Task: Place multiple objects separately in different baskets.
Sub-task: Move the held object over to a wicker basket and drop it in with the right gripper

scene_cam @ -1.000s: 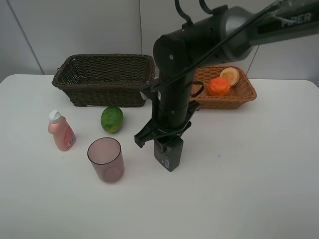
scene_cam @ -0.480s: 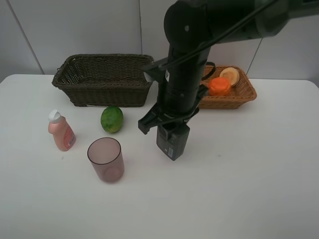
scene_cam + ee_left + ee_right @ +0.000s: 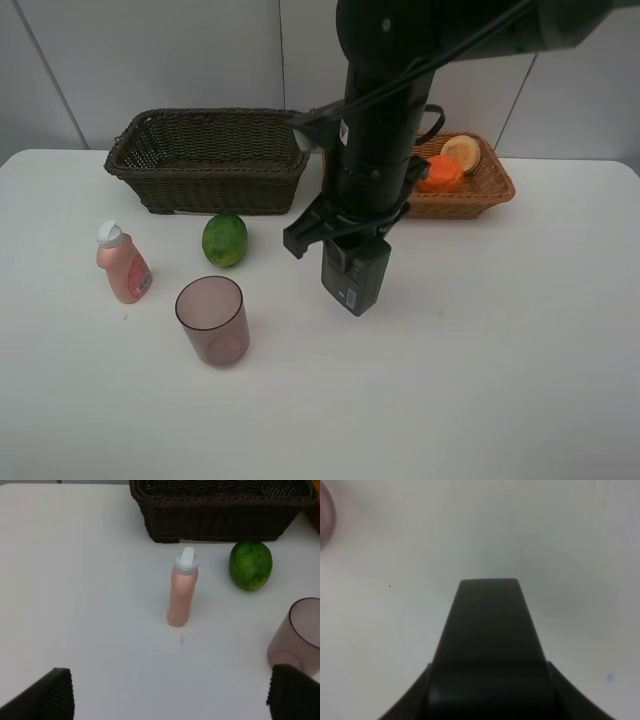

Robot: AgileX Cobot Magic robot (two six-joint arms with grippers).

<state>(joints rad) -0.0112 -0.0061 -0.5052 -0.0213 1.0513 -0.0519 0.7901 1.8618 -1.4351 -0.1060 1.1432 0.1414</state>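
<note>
Tool R [image 3: 350, 248] clamped shut on dark box-shaped block [image 3: 356, 280], hung clear of white table [image 3: 520, 330] | prob. bound for deep dark-brown wicker basket [image 3: 210, 185], since orange round fruit [image 3: 440, 173] sat in shallow tan wicker basket [image 3: 495, 190] | tool L [image 3: 170, 700] wide, empty

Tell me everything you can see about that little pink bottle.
The pink bottle is small, slim and plastic-looking, topped by a white cap. It stands upright on the white table, touching nothing else, in front of the dark basket, with the green fruit and mauve cup apart beside it.
</note>
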